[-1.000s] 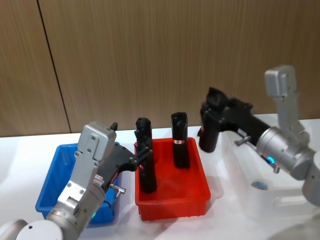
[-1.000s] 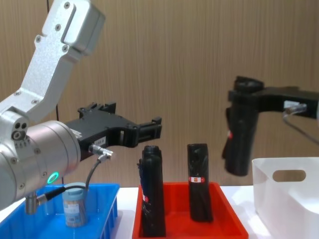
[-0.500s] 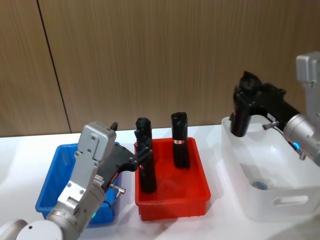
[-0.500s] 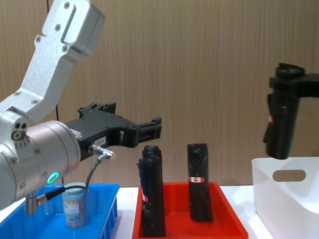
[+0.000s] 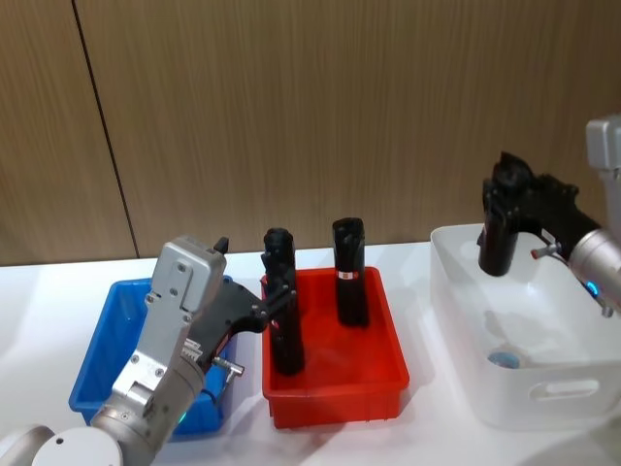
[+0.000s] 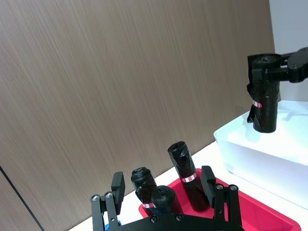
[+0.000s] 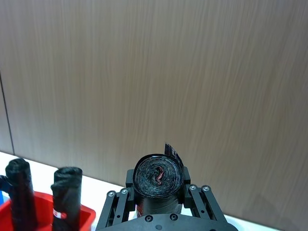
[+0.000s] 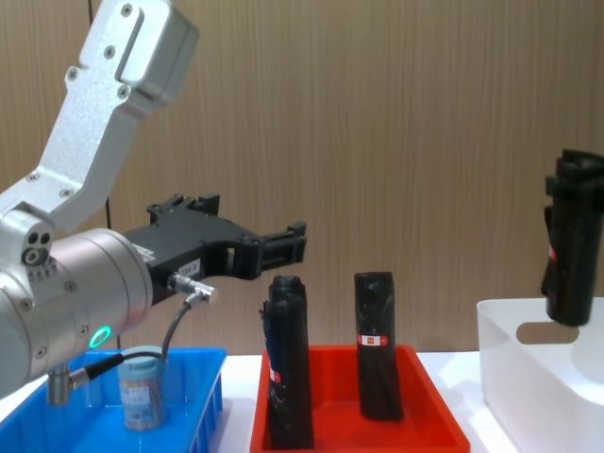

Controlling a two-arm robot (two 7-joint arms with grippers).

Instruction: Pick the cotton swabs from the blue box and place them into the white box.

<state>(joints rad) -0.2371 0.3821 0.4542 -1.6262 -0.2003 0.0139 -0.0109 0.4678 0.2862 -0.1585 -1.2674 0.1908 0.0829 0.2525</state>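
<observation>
Right gripper point(image 5: 505, 233) fingers clenched on a black roll point(image 8: 569, 247), hanging above the white box point(image 5: 543, 388). Risk: wrong item dropped there. Left gripper point(image 8: 283, 247) fingers spread, apparently empty; swab jar point(image 8: 140, 387) sits below them in the blue box point(image 8: 203, 396).

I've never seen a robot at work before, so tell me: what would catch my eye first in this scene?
Probably the right gripper, which holds a tall black roll in the air above the white box on the robot's right. Next, the bright red tray in the middle, with three more black rolls standing in it. On the left, the left gripper hangs open above the blue box, where one cotton swab jar waits.
</observation>
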